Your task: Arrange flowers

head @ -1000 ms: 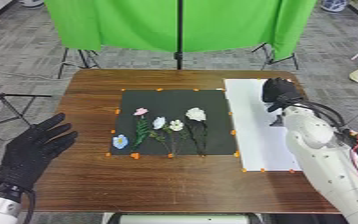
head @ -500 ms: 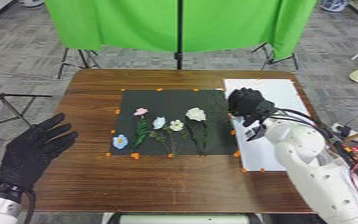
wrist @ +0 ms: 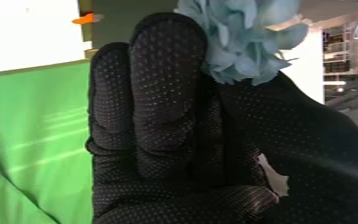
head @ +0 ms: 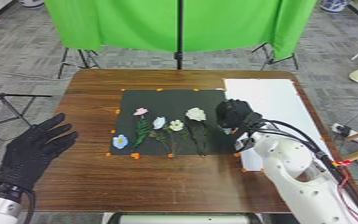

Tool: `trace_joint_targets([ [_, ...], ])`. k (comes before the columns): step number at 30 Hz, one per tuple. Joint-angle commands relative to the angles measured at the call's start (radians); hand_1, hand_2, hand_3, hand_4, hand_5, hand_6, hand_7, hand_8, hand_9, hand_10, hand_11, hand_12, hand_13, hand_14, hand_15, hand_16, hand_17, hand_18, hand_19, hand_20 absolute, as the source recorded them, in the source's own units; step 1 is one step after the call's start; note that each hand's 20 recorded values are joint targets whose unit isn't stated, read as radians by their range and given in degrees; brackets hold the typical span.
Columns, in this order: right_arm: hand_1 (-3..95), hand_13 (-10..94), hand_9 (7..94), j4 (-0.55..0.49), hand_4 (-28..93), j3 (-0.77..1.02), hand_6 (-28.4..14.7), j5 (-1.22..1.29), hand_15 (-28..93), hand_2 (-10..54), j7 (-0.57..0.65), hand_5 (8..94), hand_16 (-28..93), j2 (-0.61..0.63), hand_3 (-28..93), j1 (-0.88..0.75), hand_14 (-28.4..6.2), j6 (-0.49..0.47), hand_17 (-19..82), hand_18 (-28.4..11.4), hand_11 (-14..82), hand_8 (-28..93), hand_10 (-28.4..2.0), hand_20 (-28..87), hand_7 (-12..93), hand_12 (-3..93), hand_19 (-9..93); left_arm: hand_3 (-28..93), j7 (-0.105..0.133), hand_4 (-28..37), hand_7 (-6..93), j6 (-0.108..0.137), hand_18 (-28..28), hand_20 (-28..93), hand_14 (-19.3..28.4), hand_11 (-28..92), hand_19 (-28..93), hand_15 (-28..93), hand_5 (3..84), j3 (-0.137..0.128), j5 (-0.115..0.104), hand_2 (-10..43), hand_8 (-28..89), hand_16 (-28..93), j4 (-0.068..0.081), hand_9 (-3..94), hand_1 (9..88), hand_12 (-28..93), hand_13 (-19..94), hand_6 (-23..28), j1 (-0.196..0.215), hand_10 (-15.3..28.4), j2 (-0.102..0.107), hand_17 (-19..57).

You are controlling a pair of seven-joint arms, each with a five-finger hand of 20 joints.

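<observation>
Over the dark mat's (head: pixel 149 102) right edge, where it meets the white sheet (head: pixel 269 95): right hand (head: pixel 236 114), fingers out fairly straight and close together, thumb closed in toward them. Right wrist view has the right hand (wrist: pixel 167 95) pinching a pale blue ruffled flower (wrist: pixel 245 37) between thumb and fingers, bloom sitting up near the fingertips. Can't tell how its stem sits in the grip.

Five more flowers lie on the mat. Left to right: blue flower with yellow centre (head: pixel 119 142) near the near-left corner; pink flower (head: pixel 141 111) farther up, with a leafy green stem (head: pixel 142 131); pale blue-white flower (head: pixel 159 122); small cream flower (head: pixel 176 125) just beside it; larger white flower (head: pixel 196 114), nearest the right hand. Stems of the four upper ones run toward the mat's near edge.

Left hand (head: pixel 31 147) is at the left side of the brown wooden table (head: pixel 158 187), well apart from the flowers, fingers loosely extended, nothing held. Orange tape bits (head: pixel 135 156) dot the edges of mat and sheet. Green curtain (head: pixel 113 25) hangs beyond the table's far edge.
</observation>
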Motion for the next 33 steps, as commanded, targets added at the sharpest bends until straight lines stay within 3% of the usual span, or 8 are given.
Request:
trace_joint_targets([
  [1, 52.0, 86, 86.0, 0.015, -28, -0.034, -0.3, -0.073, 41, -9.5, -0.01, 69.9, 36, -0.012, 87, -0.019, 1.1, 0.106, 41, -10.2, 18.8, -12, -4.3, 14, 52, 44.3, 88, 71, -0.016, -25.6, 19.8, -0.013, 22.9, 4, 16.6, 27, 49, 37, 38.1, 0.003, -0.001, -1.6, -9, -2, 0.007, 32.5, 25.1, 13, 27, 3.1, 0.002, 13.4, -0.006, -7.9],
  [7, 51.2, 85, 84.7, 0.002, -28, -0.03, 0.0, -0.065, 42, -9.5, -0.024, 68.8, 36, -0.016, 87, -0.038, 1.2, 0.086, 40, -11.3, 19.9, -12, -4.0, 20, 53, 44.4, 84, 71, -0.019, -25.7, 19.8, -0.013, 22.9, 4, 16.6, 27, 49, 37, 38.1, 0.0, -0.001, -1.6, -9, -2, 0.008, 32.5, 25.2, 13, 27, 3.0, 0.002, 13.4, -0.005, -7.9],
  [10, 47.3, 84, 83.9, 0.014, -28, -0.043, 0.0, -0.086, 44, -9.5, -0.028, 67.8, 34, -0.02, 86, -0.04, 0.6, 0.098, 40, -12.5, 20.2, -12, -4.4, 31, 53, 44.5, 75, 71, -0.022, -25.7, 19.8, -0.016, 22.8, 4, 16.6, 27, 49, 37, 38.1, 0.002, -0.001, -1.6, -9, -2, 0.01, 32.5, 25.2, 13, 27, 3.0, 0.0, 13.4, -0.004, -7.8],
  [18, 43.5, 81, 81.0, -0.004, -28, -0.039, 0.1, -0.096, 46, -9.5, -0.013, 64.2, 33, -0.034, 83, -0.063, -0.3, 0.093, 37, -13.9, 21.3, -12, -4.2, 35, 55, 44.3, 76, 71, -0.026, -25.3, 19.8, -0.021, 22.9, 4, 16.5, 27, 49, 36, 38.1, 0.0, 0.0, -1.4, -9, -2, 0.011, 32.5, 25.3, 13, 27, 3.0, -0.003, 13.4, -0.001, -7.9],
  [23, 37.7, 80, 76.2, -0.018, -28, -0.041, 0.2, -0.061, 51, -9.5, 0.025, 63.0, 24, -0.039, 80, -0.061, -1.3, 0.08, 36, -14.4, 33.3, -12, -5.4, 37, 54, 35.1, 76, 71, -0.025, -25.1, 19.9, -0.023, 22.9, 4, 16.5, 27, 49, 36, 38.1, 0.001, 0.0, -1.5, -9, -2, 0.01, 32.5, 25.3, 13, 27, 3.1, -0.001, 13.4, -0.004, -7.9],
  [25, 28.8, 79, 72.6, -0.021, -28, -0.037, 1.8, -0.044, 52, -9.5, 0.038, 64.5, 23, -0.044, 83, -0.062, -2.1, 0.078, 35, -15.4, 41.1, -22, -7.7, 38, 47, 26.7, 76, 71, -0.026, -25.1, 19.8, -0.024, 22.9, 4, 16.5, 27, 49, 36, 38.2, 0.0, 0.0, -1.5, -9, -2, 0.01, 32.5, 25.3, 13, 27, 3.1, -0.001, 13.4, -0.005, -7.9],
  [33, 15.7, 74, 64.4, -0.08, -28, 0.039, -1.8, 0.177, 55, -6.2, 0.108, 58.3, 22, -0.073, 80, -0.085, -4.8, -0.032, 32, -17.4, 44.3, -23, -10.3, 38, 41, 25.8, 77, 71, -0.016, -25.2, 19.9, -0.016, 22.8, 4, 16.5, 27, 49, 37, 38.2, 0.002, 0.0, -1.4, -9, -2, 0.006, 32.5, 25.3, 13, 27, 3.0, 0.002, 13.4, -0.009, -7.9],
])
